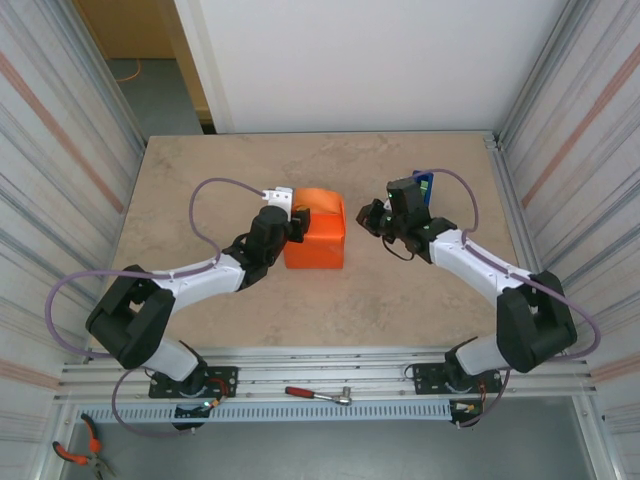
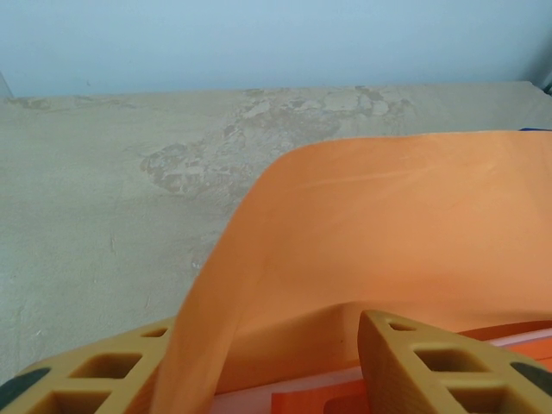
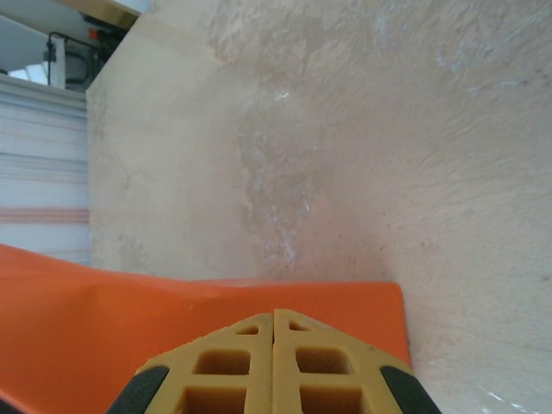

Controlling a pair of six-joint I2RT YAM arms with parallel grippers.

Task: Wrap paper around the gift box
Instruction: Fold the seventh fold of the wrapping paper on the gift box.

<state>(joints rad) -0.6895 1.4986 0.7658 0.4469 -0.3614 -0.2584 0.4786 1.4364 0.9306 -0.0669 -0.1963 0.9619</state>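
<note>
The paper (image 1: 318, 238) sits near the middle of the desk (image 1: 200, 170), humped up into a bright orange bundle. From above the gift box is hidden under it. In the left wrist view a thin pale pink edge (image 2: 250, 398) peeks out low down between the fingers, and that looks like the gift box, though too little shows to be sure.

The left pincer (image 1: 296, 224) is right up against the bundle's left side. In its own camera the two yellow fingers (image 2: 86, 373) stand apart, and a broad flap of the paper (image 2: 388, 250) curls up out of the gap between them and arches over toward the right. I cannot tell whether those fingers are pinching anything or just standing spread around it.

The right pincer (image 1: 376, 218) is off to the right of the bundle, near it but not touching from where I stand. Its fingers (image 3: 224, 371) are pressed together, tip to tip, and I see nothing caught between them. Past the tips is a stretch of the humped-up paper (image 3: 103, 336).

Just behind the right arm's wrist there is a blue tape dispenser (image 1: 425, 183). On the metal rail at the near edge lies a red-handled tool (image 1: 318, 395), and a pair of orange-handled pliers (image 1: 78, 455) sits lower left.
</note>
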